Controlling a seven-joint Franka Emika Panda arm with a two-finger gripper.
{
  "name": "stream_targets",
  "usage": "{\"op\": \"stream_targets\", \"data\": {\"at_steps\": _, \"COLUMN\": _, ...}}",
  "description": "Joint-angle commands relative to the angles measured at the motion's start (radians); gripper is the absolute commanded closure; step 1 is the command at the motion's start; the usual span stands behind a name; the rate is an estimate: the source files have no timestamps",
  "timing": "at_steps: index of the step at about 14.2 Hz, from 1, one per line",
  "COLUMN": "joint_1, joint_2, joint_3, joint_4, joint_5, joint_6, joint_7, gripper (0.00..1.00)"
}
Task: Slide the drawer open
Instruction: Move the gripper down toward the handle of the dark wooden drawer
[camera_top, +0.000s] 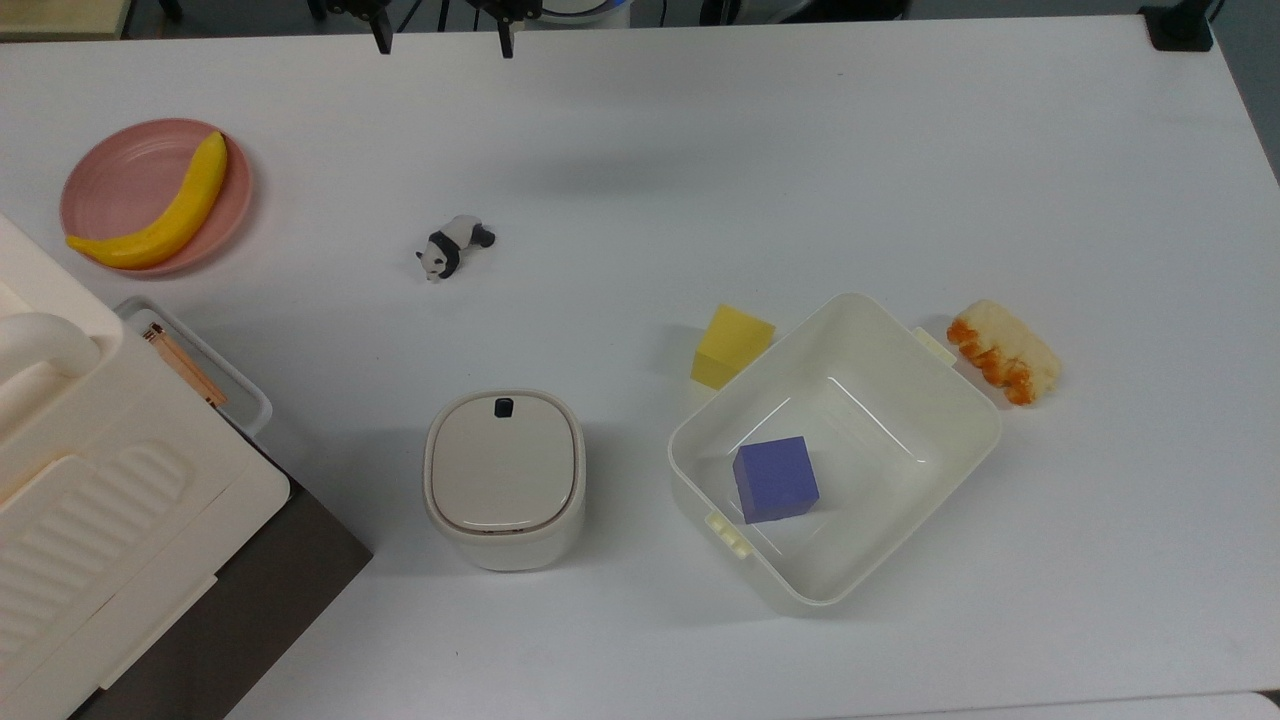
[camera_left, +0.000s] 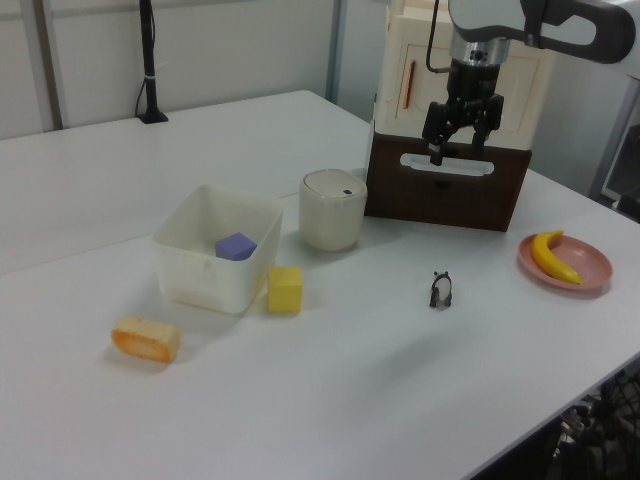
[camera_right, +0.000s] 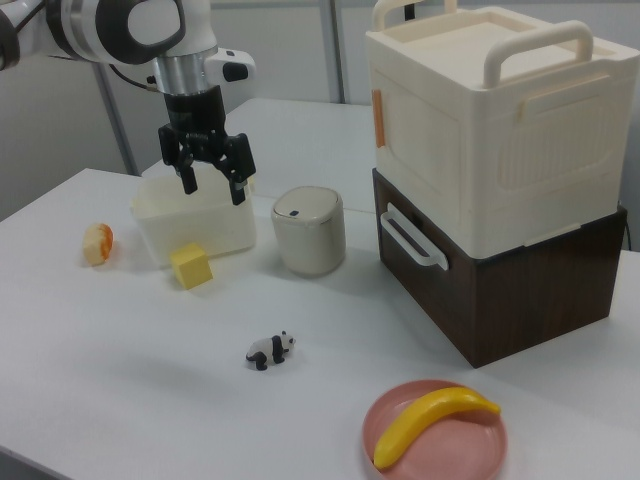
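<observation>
The drawer is a dark brown wooden box with a white loop handle on its front, and it looks pushed in flush. The left view shows the drawer front and its handle. In the top view a strip of the drawer shows at the lower left. A cream plastic case sits on top of it. My gripper hangs open and empty above the table, well clear of the handle, to the right view's left of it. The gripper shows at the top view's upper edge and before the drawer front in the left view.
A cream lidded bin stands near the drawer. A white tub holds a purple cube, with a yellow cube and an orange-crusted bread piece beside it. A panda figure and a pink plate with a banana lie further off.
</observation>
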Motion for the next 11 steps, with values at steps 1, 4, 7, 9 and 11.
{"op": "stream_targets", "data": {"at_steps": 1, "joint_1": 0.007, "joint_2": 0.055, "joint_3": 0.0, "joint_4": 0.022, "joint_5": -0.019, "joint_6": -0.002, "joint_7": -0.218, "gripper": 0.0}}
{"op": "stream_targets", "data": {"at_steps": 4, "joint_1": 0.007, "joint_2": 0.063, "joint_3": 0.0, "joint_4": 0.026, "joint_5": -0.017, "joint_6": -0.001, "joint_7": -0.21, "gripper": 0.0}}
{"op": "stream_targets", "data": {"at_steps": 7, "joint_1": 0.004, "joint_2": 0.088, "joint_3": 0.0, "joint_4": 0.028, "joint_5": -0.022, "joint_6": 0.087, "joint_7": -0.225, "gripper": 0.0}}
{"op": "stream_targets", "data": {"at_steps": 9, "joint_1": 0.001, "joint_2": 0.1, "joint_3": -0.006, "joint_4": 0.028, "joint_5": -0.047, "joint_6": 0.179, "joint_7": -0.271, "gripper": 0.0}}
{"op": "stream_targets", "data": {"at_steps": 11, "joint_1": -0.002, "joint_2": 0.134, "joint_3": -0.01, "joint_4": 0.028, "joint_5": -0.051, "joint_6": 0.253, "joint_7": -0.353, "gripper": 0.0}}
